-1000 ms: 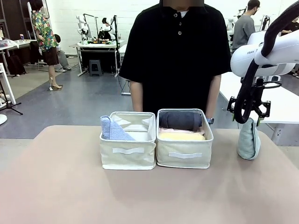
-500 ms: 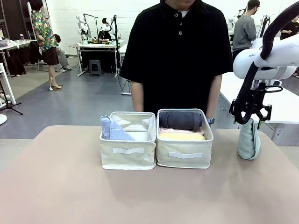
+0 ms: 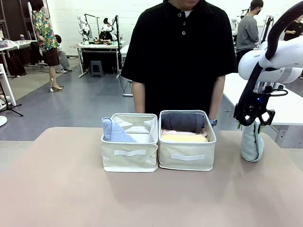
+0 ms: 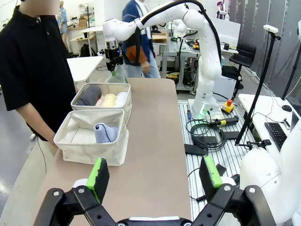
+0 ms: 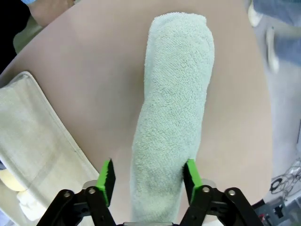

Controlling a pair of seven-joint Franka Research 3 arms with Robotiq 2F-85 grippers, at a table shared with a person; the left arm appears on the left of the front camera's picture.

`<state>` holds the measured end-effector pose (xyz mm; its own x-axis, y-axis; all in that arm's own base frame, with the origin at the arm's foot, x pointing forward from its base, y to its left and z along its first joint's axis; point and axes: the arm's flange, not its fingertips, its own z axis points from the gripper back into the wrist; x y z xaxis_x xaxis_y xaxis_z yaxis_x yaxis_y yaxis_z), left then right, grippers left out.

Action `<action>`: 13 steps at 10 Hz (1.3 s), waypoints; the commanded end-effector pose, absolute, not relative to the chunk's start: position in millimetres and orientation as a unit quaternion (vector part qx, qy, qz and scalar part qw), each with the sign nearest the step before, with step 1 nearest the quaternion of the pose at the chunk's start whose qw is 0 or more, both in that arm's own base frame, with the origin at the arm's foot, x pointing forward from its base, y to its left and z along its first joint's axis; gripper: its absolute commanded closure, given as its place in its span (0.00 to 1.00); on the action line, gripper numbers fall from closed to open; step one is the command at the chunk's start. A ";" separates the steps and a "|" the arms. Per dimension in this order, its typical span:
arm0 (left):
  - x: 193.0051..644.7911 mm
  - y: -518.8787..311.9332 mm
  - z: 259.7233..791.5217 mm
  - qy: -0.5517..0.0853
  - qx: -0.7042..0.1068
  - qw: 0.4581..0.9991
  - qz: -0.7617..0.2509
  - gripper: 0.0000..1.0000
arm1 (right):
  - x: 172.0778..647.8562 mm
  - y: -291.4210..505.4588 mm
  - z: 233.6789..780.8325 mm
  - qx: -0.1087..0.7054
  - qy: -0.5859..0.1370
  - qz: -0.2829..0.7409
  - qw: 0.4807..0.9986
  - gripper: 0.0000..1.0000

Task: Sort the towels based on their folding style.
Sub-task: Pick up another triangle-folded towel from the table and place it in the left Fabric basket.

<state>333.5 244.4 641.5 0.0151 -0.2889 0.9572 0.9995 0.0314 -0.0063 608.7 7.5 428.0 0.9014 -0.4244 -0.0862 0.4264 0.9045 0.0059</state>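
The tan surface (image 3: pixel 57 189) looks nearly sorted. The bin of rolls (image 3: pixel 187 163) holds a dark grey towel (image 3: pixel 182 122) and a yellow towel (image 3: pixel 183 138). The second bin (image 3: pixel 129 161), just beside it on its left, holds the light blue wedge (image 3: pixel 113 131). By my reckoning only the pale teal towel (image 3: pixel 251 142) remains, a plush terry wedge standing on end, apart on the roll bin's right. The right jaws straddle its top, one pad touching, not yet pinching. The left jaws gape wide, empty.

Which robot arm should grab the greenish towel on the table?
Right. The right gripper straddles the pale teal towel, with a pad on each side. The left gripper hangs open, far from it.
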 end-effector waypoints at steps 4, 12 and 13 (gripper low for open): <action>332.3 247.6 644.2 -0.430 -0.417 0.575 -0.557 0.00 | 615.0 3.0 429.1 0.021 0.046 -0.211 0.976 0.94; 332.3 247.6 644.2 -0.430 -0.417 0.575 -0.557 0.00 | 562.2 11.7 493.1 -0.035 0.065 -0.066 0.995 1.00; 332.3 247.6 644.2 -0.430 -0.417 0.575 -0.557 0.00 | 526.1 15.7 537.7 -0.031 0.027 -0.010 0.999 1.00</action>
<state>333.7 244.2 641.5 0.0151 -0.2890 0.9572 0.9995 0.0310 -0.0065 566.1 14.0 493.8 0.9808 -0.1518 -0.1225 0.1453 0.9876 -0.0599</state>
